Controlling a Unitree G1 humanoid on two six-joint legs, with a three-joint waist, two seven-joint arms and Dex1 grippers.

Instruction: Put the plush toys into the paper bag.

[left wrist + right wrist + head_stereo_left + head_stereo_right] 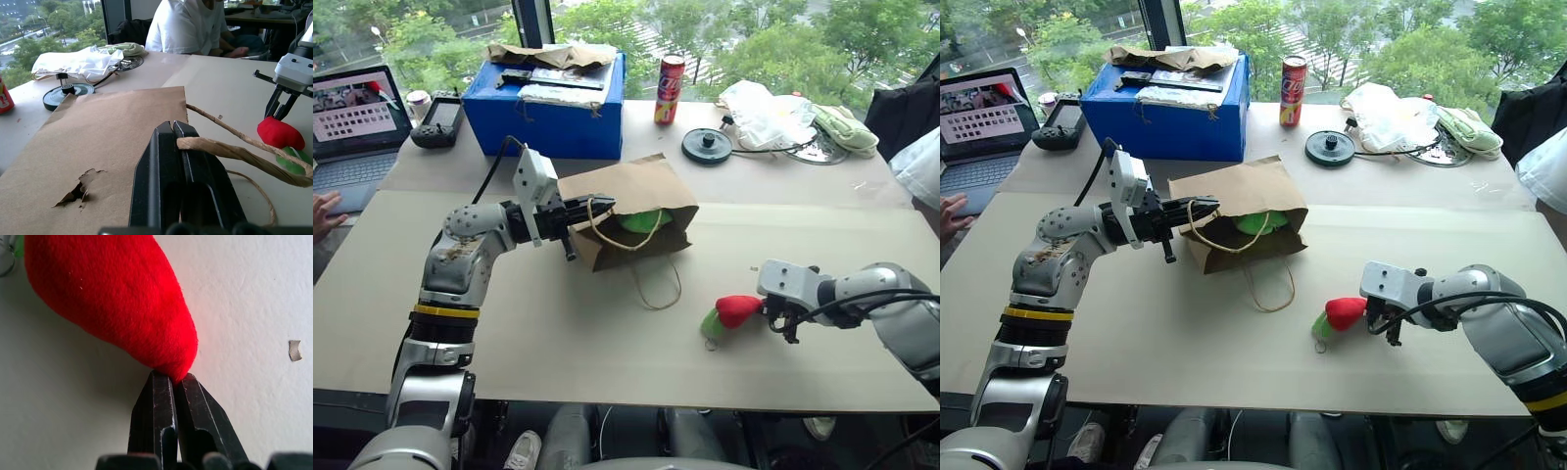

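Observation:
The brown paper bag lies on its side mid-table, mouth toward me. My left gripper is shut on its paper rim. The round green plush toy sits inside the bag's mouth. To the right of the bag, the red chili plush toy lies on the table with its green end pointing left. My right gripper is shut, pinching the chili's red tip between its fingertips. The left wrist view also shows the chili and the right gripper.
A blue box, a red can, a black disc, a white plastic bag and a pale green cloth line the far side. A laptop and a person's hand are at the left. A seated person is beyond the table.

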